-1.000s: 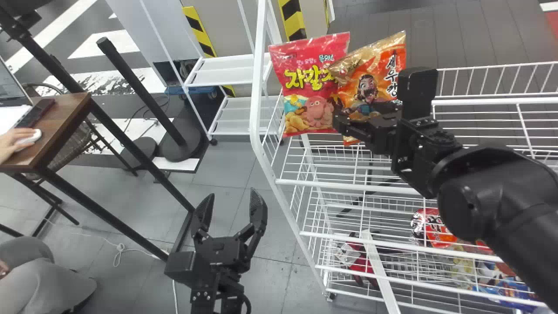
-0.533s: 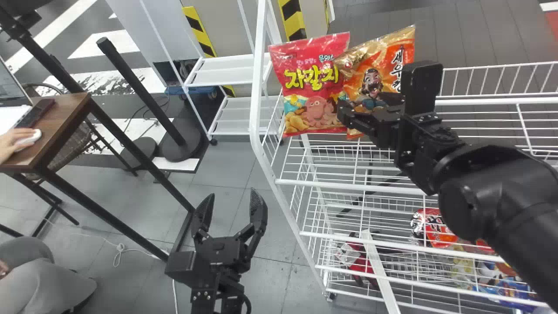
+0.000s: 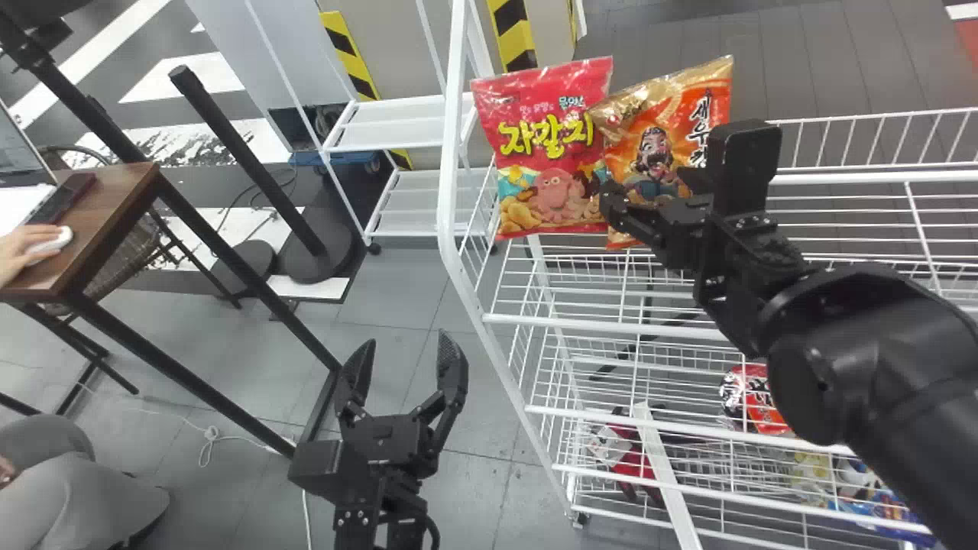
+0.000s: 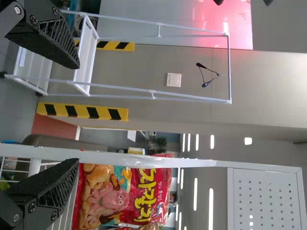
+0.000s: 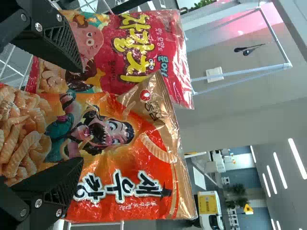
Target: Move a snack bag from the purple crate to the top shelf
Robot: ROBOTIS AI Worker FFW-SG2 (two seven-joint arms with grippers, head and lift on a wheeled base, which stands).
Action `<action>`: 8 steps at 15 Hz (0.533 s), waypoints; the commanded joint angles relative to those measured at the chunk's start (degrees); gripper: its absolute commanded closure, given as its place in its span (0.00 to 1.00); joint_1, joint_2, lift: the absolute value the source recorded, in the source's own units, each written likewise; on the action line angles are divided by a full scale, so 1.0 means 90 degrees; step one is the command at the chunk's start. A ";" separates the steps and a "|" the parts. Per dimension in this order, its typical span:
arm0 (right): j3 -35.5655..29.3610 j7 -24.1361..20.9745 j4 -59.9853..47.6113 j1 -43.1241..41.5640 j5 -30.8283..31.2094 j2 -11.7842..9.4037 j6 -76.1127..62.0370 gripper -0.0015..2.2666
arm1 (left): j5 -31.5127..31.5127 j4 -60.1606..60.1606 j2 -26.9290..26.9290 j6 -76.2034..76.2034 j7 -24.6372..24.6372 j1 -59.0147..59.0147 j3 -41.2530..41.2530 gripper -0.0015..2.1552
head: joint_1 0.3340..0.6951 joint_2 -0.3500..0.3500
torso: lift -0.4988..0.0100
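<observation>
Letting go of the orange bag (image 3: pixel 661 141) cleanly looks like the step in hand. In the head view it stands at the top shelf (image 3: pixel 596 325), leaning a little to one side, its edge against the red bag (image 3: pixel 546 149). The right hand (image 3: pixel 646 187) is at its near face. The left hand (image 3: pixel 406 341) is parked beside the rack (image 3: pixel 504 359), spread wide with nothing in it. Best to ease the right hand straight back towards the robot, slowly and level, before any lift or turn; a sideways sweep could drag the bag or knock its neighbour. If the lean grows, a light push near the base would serve better than one at the top.

In the left wrist view, the red bag stands upright beyond the white frame, well apart from that arm's fingers, so the left arm can keep out of this.

In the right wrist view, the right hand is wide apart, one finger over the red bag, the other over the orange one, with no pinch to be seen. Both fingers should come clear of the film before they close, since a thin, slippery wrapper may catch and follow them out.
</observation>
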 commanded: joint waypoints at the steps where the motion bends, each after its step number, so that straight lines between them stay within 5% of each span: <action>1: 0.0015 0.0001 -0.0525 0.0307 0.0147 0.0015 0.0188 0.08 | 0.0000 -0.0010 0.0000 0.0000 0.0000 0.0000 0.0004 0.06 | 1.00 1.00 | 0.98; 8: -0.0415 -0.0380 -0.3757 0.2230 0.1309 -0.0010 0.1770 0.08 | -0.0010 -0.0088 0.0010 0.0000 0.0000 0.0078 0.0053 0.06 | 1.00 1.00 | 0.98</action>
